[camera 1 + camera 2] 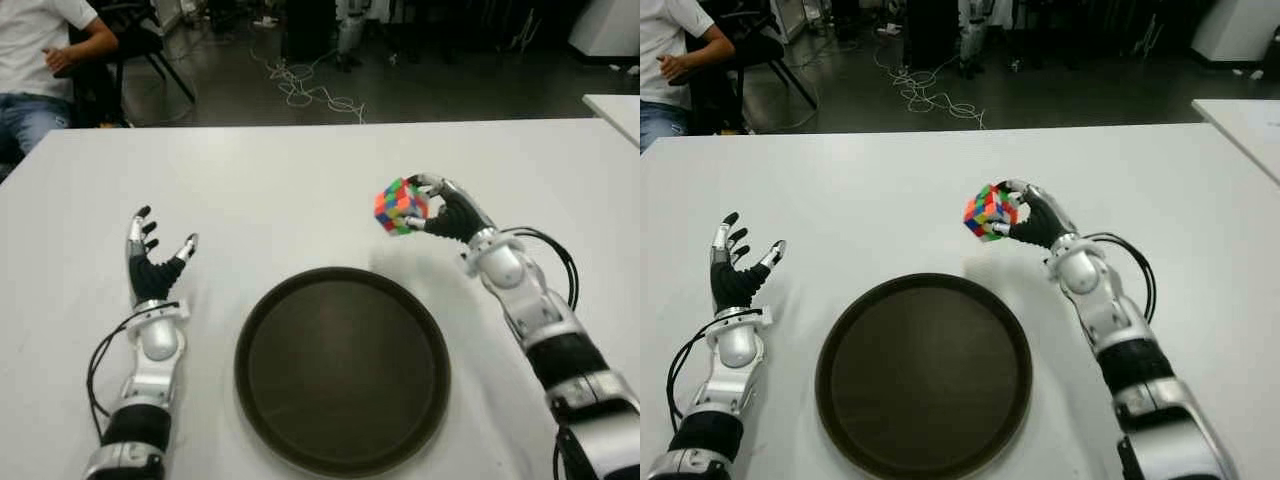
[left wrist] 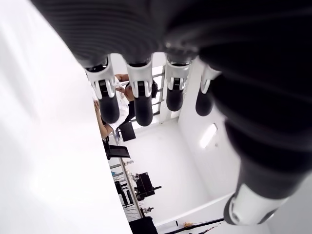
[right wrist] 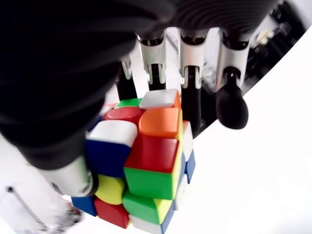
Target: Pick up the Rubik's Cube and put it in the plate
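Note:
My right hand [image 1: 432, 205] is shut on the Rubik's Cube [image 1: 400, 206], a scrambled multicoloured cube, and holds it lifted above the white table [image 1: 280, 180], just beyond the far right rim of the plate. The right wrist view shows the cube [image 3: 146, 161] pinched between thumb and fingers [image 3: 190, 97]. The plate [image 1: 342, 368] is a round dark brown tray lying at the front middle of the table with nothing in it. My left hand [image 1: 152, 255] shows left of the plate, its fingers [image 2: 141, 97] spread and holding nothing.
A person in a white shirt [image 1: 40, 50] sits on a chair at the far left beyond the table. Cables [image 1: 310, 90] lie on the dark floor behind. Another white table corner [image 1: 615, 110] shows at the far right.

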Robot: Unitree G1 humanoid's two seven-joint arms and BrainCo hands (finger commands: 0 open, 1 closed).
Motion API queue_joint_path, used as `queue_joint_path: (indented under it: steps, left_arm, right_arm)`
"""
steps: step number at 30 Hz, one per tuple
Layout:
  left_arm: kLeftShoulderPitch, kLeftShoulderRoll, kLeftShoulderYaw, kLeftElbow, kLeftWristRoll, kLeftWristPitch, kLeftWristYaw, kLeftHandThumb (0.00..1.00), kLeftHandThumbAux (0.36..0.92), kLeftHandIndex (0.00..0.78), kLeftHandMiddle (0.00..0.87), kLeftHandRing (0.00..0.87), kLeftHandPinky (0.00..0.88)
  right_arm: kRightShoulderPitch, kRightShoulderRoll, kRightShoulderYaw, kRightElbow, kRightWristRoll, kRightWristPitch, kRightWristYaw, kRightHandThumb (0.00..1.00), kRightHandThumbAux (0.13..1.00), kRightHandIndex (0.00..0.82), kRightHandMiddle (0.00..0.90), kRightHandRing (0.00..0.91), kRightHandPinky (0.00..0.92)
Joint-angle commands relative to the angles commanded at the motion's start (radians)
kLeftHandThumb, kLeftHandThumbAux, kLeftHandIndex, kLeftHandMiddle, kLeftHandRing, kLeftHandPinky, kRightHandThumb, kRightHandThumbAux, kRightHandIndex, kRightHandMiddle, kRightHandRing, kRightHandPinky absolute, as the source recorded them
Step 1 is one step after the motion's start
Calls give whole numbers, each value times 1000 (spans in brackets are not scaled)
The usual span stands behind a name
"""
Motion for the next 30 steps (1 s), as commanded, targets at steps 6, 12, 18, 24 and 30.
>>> queue_joint_path:
  steps: [6, 12, 18, 24, 30]
  left_arm:
    - [-1, -2, 1, 1, -3, -5, -3, 0, 727, 66, 82, 102, 156]
    - [-2, -5, 1, 3, -4, -8, -2, 0, 713, 66, 94, 105, 142]
    - [0, -8, -1, -2, -3, -7, -2, 0, 712, 69, 91, 103, 137]
    - [2, -10, -1, -8, 0, -6, 5, 0, 724, 72, 104, 110, 137]
    - [4, -11, -3, -15, 5, -6, 9, 0, 714, 68, 96, 108, 135]
  right_arm:
    - [29, 26, -36, -29, 151, -126, 118, 696, 723, 437, 781, 798, 786]
    - [39, 32, -45, -38, 226, -189, 218, 694, 723, 437, 791, 810, 799]
    - [41, 39, -45, -48, 233, -201, 245, 692, 722, 437, 800, 821, 815]
    - [13, 59, -40, 22, 207, -232, 233, 684, 723, 435, 792, 824, 814]
    - [8, 66, -44, 57, 183, -254, 213, 680, 723, 434, 788, 825, 811]
